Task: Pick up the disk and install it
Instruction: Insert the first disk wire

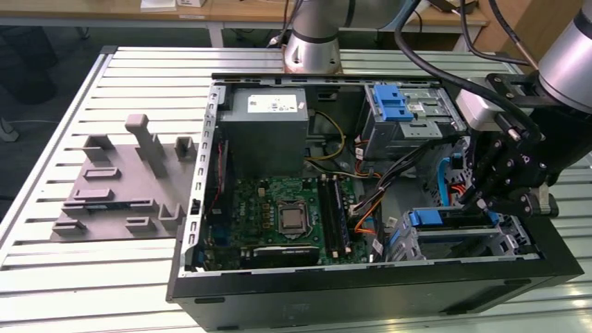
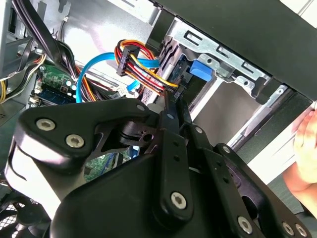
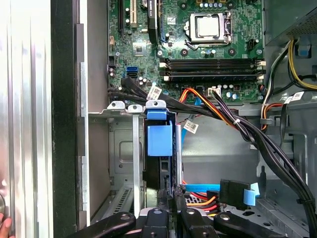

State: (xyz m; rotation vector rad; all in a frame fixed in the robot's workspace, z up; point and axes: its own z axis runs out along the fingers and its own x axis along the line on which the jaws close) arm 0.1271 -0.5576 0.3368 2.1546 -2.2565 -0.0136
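Finds the hand lowered inside the open computer case, at the corner toward the exterior view's right, directly over the lower drive cage. Records its fingers as brought together, with nothing seen between them in either wrist view. Locates the disk standing on edge in a slot of that cage, blue side rail uppermost, partly seated between the metal walls. Places the tips of the hand just beside the near end of the disk; cannot confirm contact. Notes a bundle of orange, yellow and black cables running close past the cage, with a blue data cable looping beside it. Observes the green motherboard lying flat in the case floor, and the grey power-supply box behind it. Logs a grey moulded fixture resting on the slatted bench, right beside the case.
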